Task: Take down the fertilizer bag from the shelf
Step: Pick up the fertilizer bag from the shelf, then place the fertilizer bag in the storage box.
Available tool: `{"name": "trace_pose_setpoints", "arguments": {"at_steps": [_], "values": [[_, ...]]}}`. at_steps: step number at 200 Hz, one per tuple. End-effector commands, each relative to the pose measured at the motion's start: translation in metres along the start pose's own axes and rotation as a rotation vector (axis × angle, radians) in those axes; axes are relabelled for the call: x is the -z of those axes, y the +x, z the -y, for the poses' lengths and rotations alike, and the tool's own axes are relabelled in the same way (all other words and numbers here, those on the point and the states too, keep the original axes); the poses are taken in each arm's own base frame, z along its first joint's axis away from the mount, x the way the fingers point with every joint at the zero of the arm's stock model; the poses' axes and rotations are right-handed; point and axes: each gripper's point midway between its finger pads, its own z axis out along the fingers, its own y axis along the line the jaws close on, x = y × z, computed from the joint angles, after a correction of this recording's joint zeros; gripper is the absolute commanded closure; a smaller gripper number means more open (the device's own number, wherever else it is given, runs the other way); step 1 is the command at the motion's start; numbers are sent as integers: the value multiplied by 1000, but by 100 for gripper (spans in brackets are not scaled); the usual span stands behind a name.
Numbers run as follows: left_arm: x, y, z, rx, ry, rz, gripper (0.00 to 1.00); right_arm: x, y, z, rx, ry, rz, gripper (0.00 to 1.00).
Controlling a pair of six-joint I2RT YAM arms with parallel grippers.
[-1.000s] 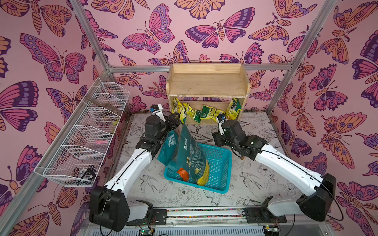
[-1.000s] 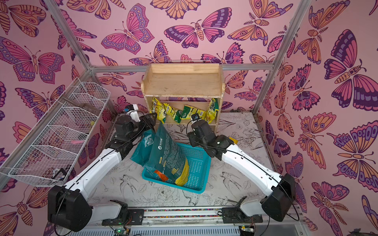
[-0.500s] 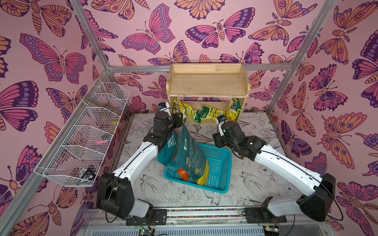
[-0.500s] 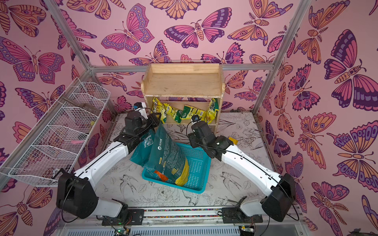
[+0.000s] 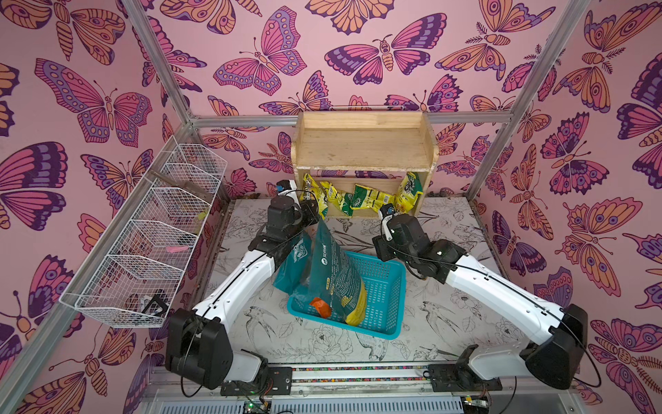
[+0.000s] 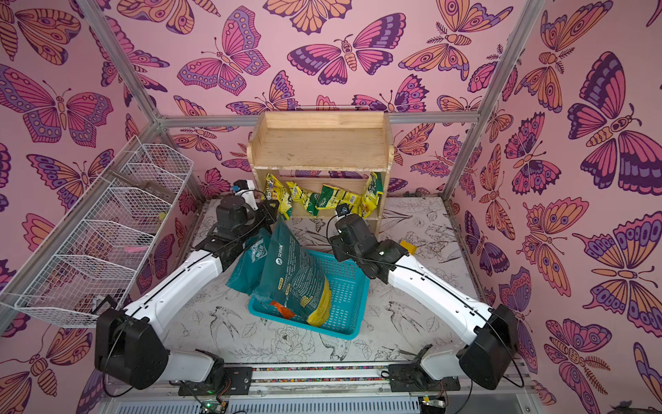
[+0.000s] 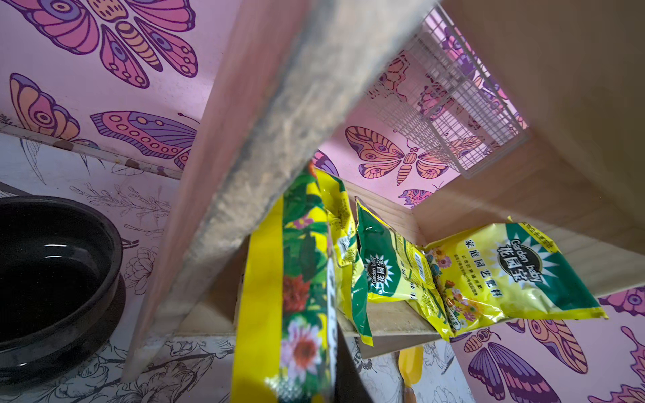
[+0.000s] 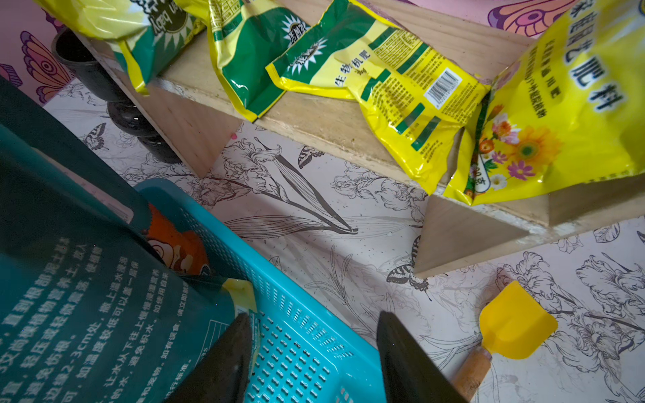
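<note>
Though invisible overhead, pot beside shelf

Left arm: stretched forward toward the back, left gripper roughly level, jaws pinched on a bag. Right arm: stretched forward, right gripper tipped downward, jaws apart, holding nothing.
</note>
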Motion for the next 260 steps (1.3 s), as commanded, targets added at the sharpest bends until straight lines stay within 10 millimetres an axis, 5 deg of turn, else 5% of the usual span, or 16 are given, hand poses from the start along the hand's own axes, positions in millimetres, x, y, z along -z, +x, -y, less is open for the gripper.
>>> {"name": "trace_pose_setpoints", "arguments": {"at_steps": [1, 65, 203, 260], "values": [[35, -46, 45, -19, 133, 132, 100, 4, -6, -5, -12, -22, 17, 39], [70, -77, 78, 61, 253, 216, 100, 6, -6, -7, -16, -31, 15, 39], [143, -55, 95, 117, 325, 178, 100, 19, -13, 1, -42, -9, 51, 39], [154, -33, 116, 139, 402, 106, 100, 23, -11, 19, -59, 88, 46, 39]]}}
